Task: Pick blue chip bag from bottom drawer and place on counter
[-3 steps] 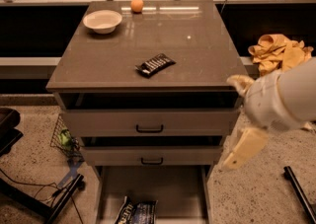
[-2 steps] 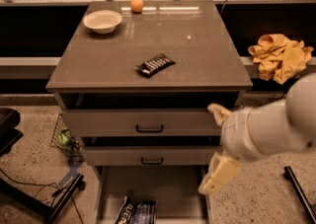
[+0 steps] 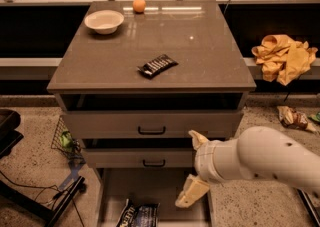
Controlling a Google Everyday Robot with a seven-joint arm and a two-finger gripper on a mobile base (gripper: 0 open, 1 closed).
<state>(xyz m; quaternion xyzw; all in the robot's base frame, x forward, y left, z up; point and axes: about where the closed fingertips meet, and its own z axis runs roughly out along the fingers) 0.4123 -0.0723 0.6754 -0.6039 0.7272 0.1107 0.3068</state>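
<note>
The blue chip bag [image 3: 138,215] lies flat at the front left of the open bottom drawer [image 3: 159,187], partly cut off by the lower edge of the view. My gripper [image 3: 186,170] is open and empty. It hangs over the right side of the drawer, above and to the right of the bag, one pale finger [image 3: 196,139] up by the middle drawer front and the other [image 3: 191,192] lower. The white arm comes in from the right. The counter [image 3: 205,56] is the glossy top of the cabinet.
On the counter are a black-and-white striped bar wrapper [image 3: 157,65], a white bowl [image 3: 104,21] and an orange [image 3: 139,4]. A yellow cloth [image 3: 284,57] lies on the right ledge, with a snack bag [image 3: 292,117] on the floor below. A wire basket [image 3: 65,138] stands at the left.
My arm has moved left and down, from beside the cabinet's right side to over the right part of the open bottom drawer. The bag has not moved.
</note>
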